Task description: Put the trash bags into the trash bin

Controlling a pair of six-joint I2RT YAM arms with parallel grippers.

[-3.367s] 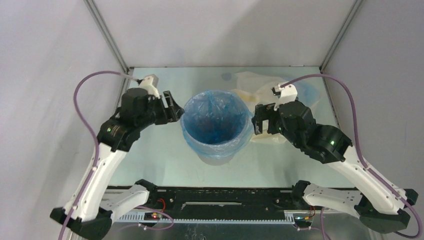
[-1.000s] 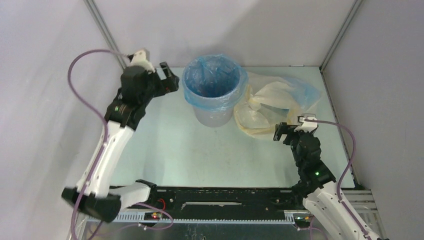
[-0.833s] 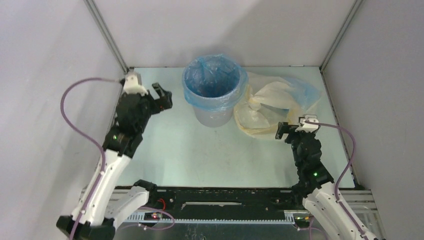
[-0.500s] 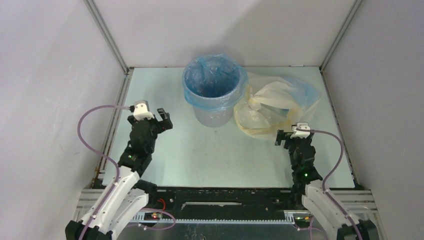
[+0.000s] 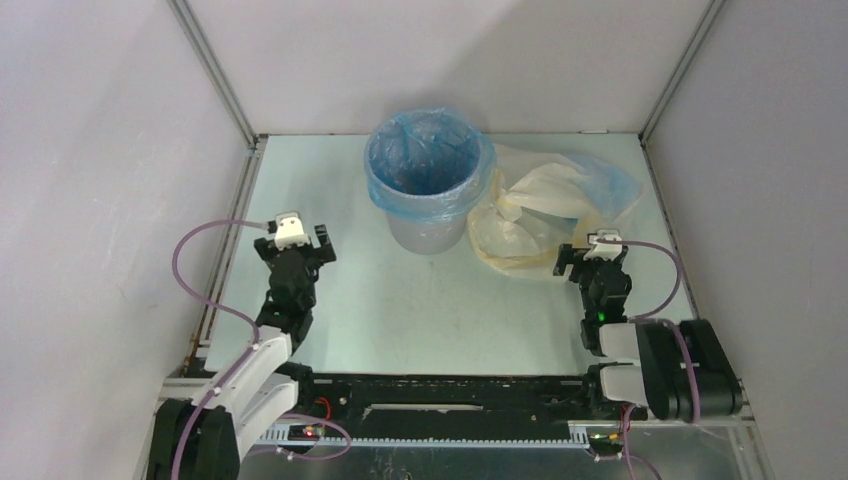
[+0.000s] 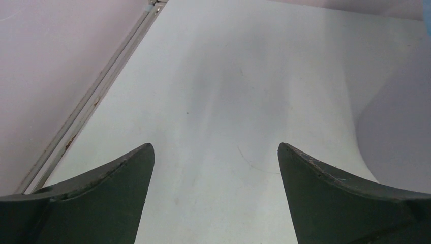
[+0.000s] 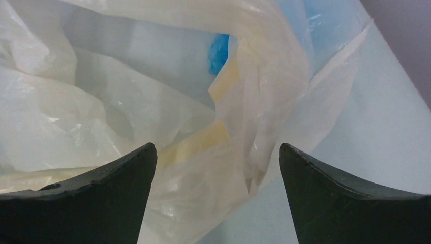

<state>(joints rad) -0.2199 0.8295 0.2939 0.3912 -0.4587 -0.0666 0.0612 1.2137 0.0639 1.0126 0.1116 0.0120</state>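
The light grey trash bin [image 5: 428, 234] stands at the back centre, and a bright blue trash bag [image 5: 430, 160] lines it and folds over its rim. Just right of it, cream-yellow trash bags [image 5: 525, 225] and a pale blue one [image 5: 606, 184] lie heaped on the table. My right gripper [image 5: 592, 257] is open at the heap's near edge. In the right wrist view a cream bag [image 7: 203, 152] lies between the spread jaws of that gripper [image 7: 216, 152], ungripped. My left gripper [image 5: 294, 243] is open, well above the table and left of the bin. In its wrist view the gripper [image 6: 213, 152] frames only bare table.
Metal frame posts [image 5: 210, 70] and grey walls close in the table [image 5: 400, 300] on the left, back and right. The black base rail [image 5: 440, 400] runs along the near edge. The bin's wall [image 6: 401, 122] fills the right of the left wrist view.
Both arms have come down from higher up. The left gripper left the bin's rim. The bin, earlier mid-table, now stands at the back.
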